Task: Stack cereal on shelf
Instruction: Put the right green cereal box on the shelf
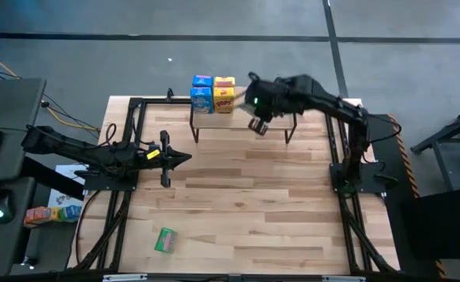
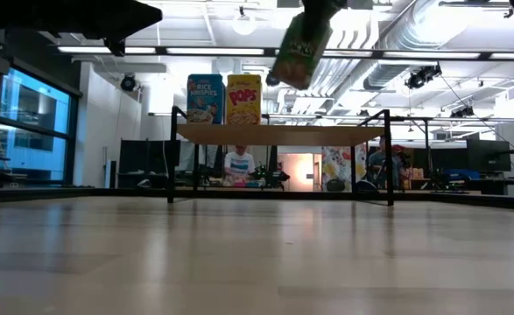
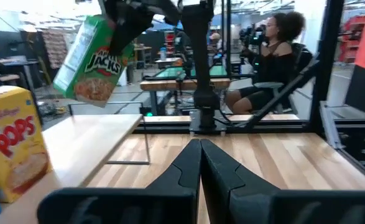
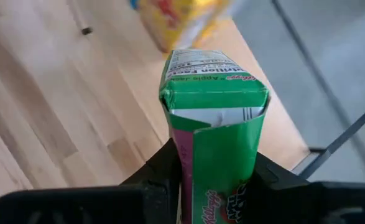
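Note:
A blue cereal box [image 1: 202, 94] and a yellow one [image 1: 224, 94] stand upright side by side on the left end of the shelf [image 1: 280, 119]; both also show in the low view, the blue box [image 2: 204, 98] and the yellow box [image 2: 244, 98]. My right gripper [image 1: 255, 106] is over the shelf just right of them, shut on a green cereal box [image 2: 300, 44]. A second green box [image 1: 165, 240] lies flat on the tabletop near its near left corner. My left gripper [image 1: 179, 159] waits shut over the table's left side. My right gripper [image 4: 216, 180] pinches the green box between its two fingers [image 4: 160, 168], one on each opposite side face [image 4: 188, 155] near the box's upper end. The fingers come from above, slanting down. The box is lifted clear and hangs tilted, its free end [image 2: 285, 74] above the shelf top.
The shelf top [image 2: 327, 134] has bare board to the right of the yellow box. Black frame rails [image 1: 135, 141] run along the table's left and right sides. More small boxes [image 1: 53, 211] lie off the table at left. People sit in the room beyond [image 3: 269, 56].

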Controlling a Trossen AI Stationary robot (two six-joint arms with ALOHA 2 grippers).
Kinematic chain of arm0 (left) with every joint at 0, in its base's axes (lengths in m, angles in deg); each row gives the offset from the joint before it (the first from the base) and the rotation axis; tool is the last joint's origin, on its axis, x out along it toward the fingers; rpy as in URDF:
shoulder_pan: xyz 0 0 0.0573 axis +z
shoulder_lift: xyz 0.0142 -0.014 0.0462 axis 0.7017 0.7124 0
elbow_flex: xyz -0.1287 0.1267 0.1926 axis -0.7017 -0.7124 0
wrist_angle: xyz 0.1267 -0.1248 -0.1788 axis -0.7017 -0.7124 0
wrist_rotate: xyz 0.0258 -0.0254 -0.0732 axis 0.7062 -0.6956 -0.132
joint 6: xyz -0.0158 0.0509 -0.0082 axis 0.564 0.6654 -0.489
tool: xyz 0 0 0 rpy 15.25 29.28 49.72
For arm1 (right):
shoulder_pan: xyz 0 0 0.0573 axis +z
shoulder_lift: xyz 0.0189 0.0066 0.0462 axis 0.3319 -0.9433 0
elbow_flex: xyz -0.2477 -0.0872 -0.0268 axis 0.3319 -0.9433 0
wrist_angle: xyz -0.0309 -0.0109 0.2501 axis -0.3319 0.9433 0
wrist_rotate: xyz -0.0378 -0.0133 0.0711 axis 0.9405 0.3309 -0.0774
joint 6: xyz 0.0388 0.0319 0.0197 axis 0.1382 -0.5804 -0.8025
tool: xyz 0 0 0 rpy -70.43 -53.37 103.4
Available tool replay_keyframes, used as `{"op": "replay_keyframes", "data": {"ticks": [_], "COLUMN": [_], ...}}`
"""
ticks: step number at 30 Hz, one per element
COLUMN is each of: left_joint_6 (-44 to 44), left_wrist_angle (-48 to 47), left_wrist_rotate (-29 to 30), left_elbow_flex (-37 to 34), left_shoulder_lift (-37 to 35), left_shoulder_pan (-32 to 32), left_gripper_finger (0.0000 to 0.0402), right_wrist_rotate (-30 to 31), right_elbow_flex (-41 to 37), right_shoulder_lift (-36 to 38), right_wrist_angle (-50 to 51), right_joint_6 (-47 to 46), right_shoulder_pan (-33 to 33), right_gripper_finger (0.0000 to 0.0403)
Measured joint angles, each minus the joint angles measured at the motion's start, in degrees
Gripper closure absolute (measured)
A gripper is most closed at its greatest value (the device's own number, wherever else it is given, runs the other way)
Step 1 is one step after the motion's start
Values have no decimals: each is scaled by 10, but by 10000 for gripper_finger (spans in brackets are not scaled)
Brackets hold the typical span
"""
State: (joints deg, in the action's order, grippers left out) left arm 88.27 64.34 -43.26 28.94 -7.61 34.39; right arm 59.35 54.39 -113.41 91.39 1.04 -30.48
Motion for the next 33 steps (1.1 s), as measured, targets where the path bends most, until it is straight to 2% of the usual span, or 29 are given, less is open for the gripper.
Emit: {"op": "replay_keyframes", "data": {"ticks": [6,13,21,29,33], "left_joint_6": [4,15,25,29,29], "left_wrist_angle": [0,0,0,0,0], "left_wrist_rotate": [50,57,62,62,62], "left_elbow_flex": [0,0,0,0,0], "left_shoulder_lift": [0,0,0,0,0], "left_shoulder_pan": [0,0,0,0,0], "left_gripper_finger": [401,401,401,402,402], "right_wrist_rotate": [-42,-72,-111,-124,-149], "right_elbow_flex": [0,0,0,1,1], "right_shoulder_lift": [-4,-44,-89,-92,-92], "right_wrist_angle": [-2,-23,-24,-30,-41], "right_joint_6": [-19,-5,-4,-6,-3], "right_shoulder_pan": [-82,-141,-163,-167,-168], "right_gripper_finger": [317,317,317,317,311]}}
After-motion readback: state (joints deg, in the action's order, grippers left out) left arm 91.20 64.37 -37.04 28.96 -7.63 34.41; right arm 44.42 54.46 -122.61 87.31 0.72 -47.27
